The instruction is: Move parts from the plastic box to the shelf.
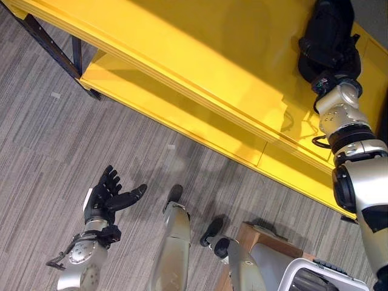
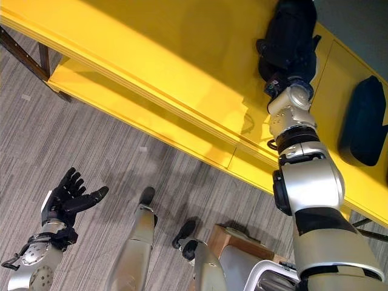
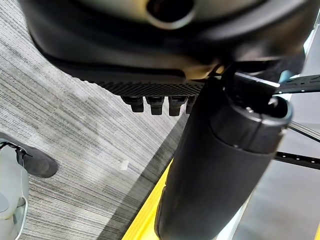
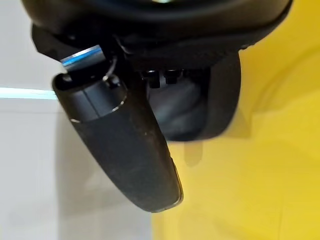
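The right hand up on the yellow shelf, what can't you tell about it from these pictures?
- Grip: the right hand rests on the yellow shelf over a dark part; its own bulk hides whether the fingers close round it.
- The part's shape: covered by the hand in both eye views.
- The plastic box: cut off by the eye view's bottom edge, contents unseen.

Silver-grey arms, dark hands
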You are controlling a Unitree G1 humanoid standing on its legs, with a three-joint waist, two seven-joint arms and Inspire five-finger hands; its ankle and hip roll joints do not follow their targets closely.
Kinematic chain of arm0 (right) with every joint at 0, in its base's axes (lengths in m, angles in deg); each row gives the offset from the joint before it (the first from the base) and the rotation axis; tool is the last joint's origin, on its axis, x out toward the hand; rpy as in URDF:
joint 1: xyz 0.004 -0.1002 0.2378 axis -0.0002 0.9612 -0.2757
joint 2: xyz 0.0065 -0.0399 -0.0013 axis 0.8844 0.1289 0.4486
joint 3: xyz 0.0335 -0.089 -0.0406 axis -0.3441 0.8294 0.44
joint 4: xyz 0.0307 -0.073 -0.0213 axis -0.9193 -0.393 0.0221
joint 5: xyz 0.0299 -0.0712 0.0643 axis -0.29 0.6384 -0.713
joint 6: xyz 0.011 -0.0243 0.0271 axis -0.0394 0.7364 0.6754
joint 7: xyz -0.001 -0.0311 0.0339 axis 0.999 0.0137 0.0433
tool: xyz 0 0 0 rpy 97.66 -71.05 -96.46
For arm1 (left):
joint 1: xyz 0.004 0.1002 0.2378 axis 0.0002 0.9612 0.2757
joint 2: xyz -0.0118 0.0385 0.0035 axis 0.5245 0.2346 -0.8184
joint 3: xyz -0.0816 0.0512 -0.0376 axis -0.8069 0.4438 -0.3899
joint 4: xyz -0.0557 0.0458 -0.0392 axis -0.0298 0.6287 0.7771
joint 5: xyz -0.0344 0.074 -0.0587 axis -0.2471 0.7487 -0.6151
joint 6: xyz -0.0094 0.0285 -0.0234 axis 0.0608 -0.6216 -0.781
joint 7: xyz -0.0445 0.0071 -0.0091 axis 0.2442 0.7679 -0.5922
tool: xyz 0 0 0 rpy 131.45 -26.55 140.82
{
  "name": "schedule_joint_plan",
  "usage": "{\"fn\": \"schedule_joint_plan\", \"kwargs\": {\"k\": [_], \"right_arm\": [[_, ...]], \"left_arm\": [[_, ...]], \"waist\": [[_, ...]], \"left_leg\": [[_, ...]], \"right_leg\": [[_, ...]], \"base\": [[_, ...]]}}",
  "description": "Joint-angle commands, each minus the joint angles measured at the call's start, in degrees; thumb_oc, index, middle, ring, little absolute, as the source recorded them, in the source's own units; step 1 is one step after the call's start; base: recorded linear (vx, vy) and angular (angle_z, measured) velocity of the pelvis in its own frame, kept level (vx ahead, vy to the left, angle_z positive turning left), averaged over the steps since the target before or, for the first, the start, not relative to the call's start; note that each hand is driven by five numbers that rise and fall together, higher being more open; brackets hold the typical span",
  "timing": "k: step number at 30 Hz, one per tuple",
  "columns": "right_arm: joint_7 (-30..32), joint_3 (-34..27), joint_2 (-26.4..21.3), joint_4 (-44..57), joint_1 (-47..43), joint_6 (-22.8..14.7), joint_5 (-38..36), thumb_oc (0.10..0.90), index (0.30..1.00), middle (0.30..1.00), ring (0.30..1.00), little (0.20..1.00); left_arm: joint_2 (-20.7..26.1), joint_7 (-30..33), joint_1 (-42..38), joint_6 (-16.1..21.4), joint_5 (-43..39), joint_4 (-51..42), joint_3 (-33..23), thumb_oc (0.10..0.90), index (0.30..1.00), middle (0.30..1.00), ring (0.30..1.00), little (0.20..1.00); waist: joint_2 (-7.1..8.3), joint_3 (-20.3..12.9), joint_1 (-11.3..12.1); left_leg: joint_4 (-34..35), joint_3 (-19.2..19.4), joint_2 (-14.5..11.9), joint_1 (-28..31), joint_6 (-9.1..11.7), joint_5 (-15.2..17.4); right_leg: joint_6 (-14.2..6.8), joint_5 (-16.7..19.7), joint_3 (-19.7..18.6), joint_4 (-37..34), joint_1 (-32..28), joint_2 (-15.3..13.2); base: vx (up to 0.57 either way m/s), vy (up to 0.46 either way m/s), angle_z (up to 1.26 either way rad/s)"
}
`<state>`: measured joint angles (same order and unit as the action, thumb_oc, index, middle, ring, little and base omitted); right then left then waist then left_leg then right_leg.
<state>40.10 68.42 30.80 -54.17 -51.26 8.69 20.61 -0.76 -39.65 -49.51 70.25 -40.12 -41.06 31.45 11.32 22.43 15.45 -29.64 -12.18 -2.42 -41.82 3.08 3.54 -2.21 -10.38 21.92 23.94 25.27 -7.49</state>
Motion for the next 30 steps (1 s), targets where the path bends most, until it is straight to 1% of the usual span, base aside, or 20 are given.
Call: {"fn": "schedule_joint_plan", "kwargs": {"k": [1, 3, 6, 7, 10, 14, 15, 16, 19, 21, 25, 30], "right_arm": [[0.88, -2.6, 5.02, 1.31, 1.38, -1.13, -4.62, 0.9, 1.0, 1.0, 1.0, 1.0], [1.69, -3.7, 5.52, 1.45, 1.79, -1.74, -5.42, 0.9, 1.0, 1.0, 1.0, 1.0], [1.84, -3.78, 5.6, 1.64, 1.96, -1.77, -5.37, 0.9, 1.0, 1.0, 1.0, 1.0], [2.25, -3.89, 6.29, 1.85, 2.34, -1.74, -4.63, 0.9, 1.0, 1.0, 1.0, 1.0], [2.64, -2.94, 7.22, 3.89, 2.89, -1.48, -2.87, 0.9, 1.0, 1.0, 1.0, 1.0], [1.15, 1.64, 8.52, 8.78, 5.18, 0.04, 1.81, 0.9, 1.0, 1.0, 1.0, 1.0], [1.22, 1.66, 8.55, 8.91, 5.28, 0.06, 1.86, 0.9, 1.0, 1.0, 1.0, 1.0], [0.5, 3.37, 8.62, 10.89, 6.34, 0.59, 3.73, 0.9, 1.0, 1.0, 1.0, 1.0], [-0.16, 4.87, 8.94, 13.16, 7.65, 0.98, 5.15, 0.9, 1.0, 1.0, 1.0, 1.0], [-1.27, 6.8, 8.57, 16.04, 8.83, 1.6, 7.18, 0.9, 1.0, 1.0, 1.0, 1.0], [-2.58, 8.41, 7.2, 17.81, 10.23, 2.4, 9.85, 0.9, 1.0, 1.0, 1.0, 1.0], [-3.38, 9.16, 4.73, 17.34, 11.25, 3.37, 12.94, 0.9, 1.0, 1.0, 1.0, 1.0]], "left_arm": [[2.89, 1.08, -0.85, 3.78, 0.42, -5.93, 0.0, 0.9, 1.0, 1.0, 1.0, 1.0], [2.63, 1.26, -0.82, 3.75, 0.32, -6.09, 0.2, 0.9, 1.0, 1.0, 1.0, 1.0], [2.7, 1.29, -0.76, 3.74, 0.32, -6.11, 0.21, 0.9, 1.0, 1.0, 1.0, 1.0], [2.65, 1.71, -1.05, 3.75, 0.52, -6.33, 0.42, 0.9, 1.0, 1.0, 1.0, 1.0], [2.29, 2.28, -1.16, 4.03, 0.51, -5.67, 0.33, 0.9, 1.0, 1.0, 1.0, 1.0], [1.58, 2.81, -1.33, 4.5, -0.01, -5.14, -0.24, 0.9, 1.0, 1.0, 1.0, 1.0], [1.55, 2.8, -1.3, 4.51, -0.02, -5.13, -0.24, 0.9, 1.0, 1.0, 1.0, 1.0], [1.2, 2.94, -1.2, 4.65, -0.2, -5.27, -0.58, 0.9, 1.0, 1.0, 1.0, 1.0], [0.83, 3.01, -0.93, 4.66, -0.21, -5.21, -0.98, 0.9, 1.0, 1.0, 1.0, 1.0], [0.5, 3.0, -0.65, 4.73, -0.34, -5.07, -1.59, 0.9, 1.0, 1.0, 1.0, 1.0], [-0.02, 2.79, 0.0, 4.83, -0.51, -5.5, -1.96, 0.9, 1.0, 1.0, 1.0, 1.0], [-0.26, 2.52, 0.52, 5.1, -0.76, -5.75, -2.38, 0.9, 1.0, 1.0, 1.0, 1.0]], "waist": [[-0.36, -0.16, 0.58], [-0.51, -0.17, 0.53], [-0.45, -0.22, 0.55], [-0.68, -0.17, 0.6], [-0.63, -0.17, 0.61], [-0.12, 0.25, 0.16], [-0.13, 0.22, 0.13], [0.1, 0.42, -0.18], [0.36, 0.47, -0.55], [0.64, 0.45, -0.97], [0.95, 0.52, -1.63], [1.17, 0.59, -2.27]], "left_leg": [[-4.31, -0.69, -0.87, -0.52, -1.28, 7.91], [-4.37, -0.67, -0.84, -0.53, -1.28, 7.96], [-4.4, -0.68, -0.83, -0.54, -1.28, 7.98], [-4.33, -0.62, -0.81, -0.54, -1.27, 8.03], [-4.24, -0.67, -0.83, -0.42, -1.24, 7.98], [-4.28, -0.53, -1.06, -0.48, -1.2, 7.69], [-4.28, -0.52, -1.06, -0.48, -1.2, 7.68], [-4.25, -0.52, -1.22, -0.43, -1.17, 7.57], [-4.18, -0.39, -1.41, -0.29, -1.1, 7.48], [-4.04, -0.17, -1.6, -0.09, -1.08, 7.39], [-3.85, 0.04, -1.95, 0.16, -0.98, 7.29], [-3.86, 0.14, -2.1, 0.36, -0.96, 7.29]], "right_leg": [[-4.83, -0.12, -3.9, 1.65, -4.17, -3.19], [-4.85, -0.17, -3.88, 1.74, -4.17, -3.19], [-4.86, -0.18, -3.87, 1.76, -4.16, -3.2], [-4.86, -0.25, -3.84, 1.66, -4.2, -3.23], [-4.93, -0.13, -3.92, 1.56, -4.31, -3.21], [-4.8, 0.06, -4.21, 1.71, -4.16, -3.1], [-4.8, 0.06, -4.21, 1.72, -4.16, -3.1], [-4.72, 0.13, -4.36, 1.96, -3.88, -3.09], [-4.61, 0.1, -4.54, 2.03, -3.76, -3.04], [-4.55, 0.16, -4.75, 2.11, -3.56, -3.04], [-4.54, 0.23, -4.96, 2.2, -3.46, -2.96], [-4.55, 0.21, -5.02, 2.37, -3.41, -2.87]], "base": [[0.01, 0.007, -0.08], [0.01, 0.007, -0.05], [0.0, 0.002, -0.01], [0.0, 0.0, 0.0], [0.0, 0.0, 0.0], [0.0, 0.0, 0.0], [0.0, 0.0, 0.0], [0.0, 0.0, 0.0], [0.0, 0.007, -0.02], [0.0, 0.004, -0.02], [-0.01, 0.005, -0.05], [0.0, -0.001, -0.01]]}}
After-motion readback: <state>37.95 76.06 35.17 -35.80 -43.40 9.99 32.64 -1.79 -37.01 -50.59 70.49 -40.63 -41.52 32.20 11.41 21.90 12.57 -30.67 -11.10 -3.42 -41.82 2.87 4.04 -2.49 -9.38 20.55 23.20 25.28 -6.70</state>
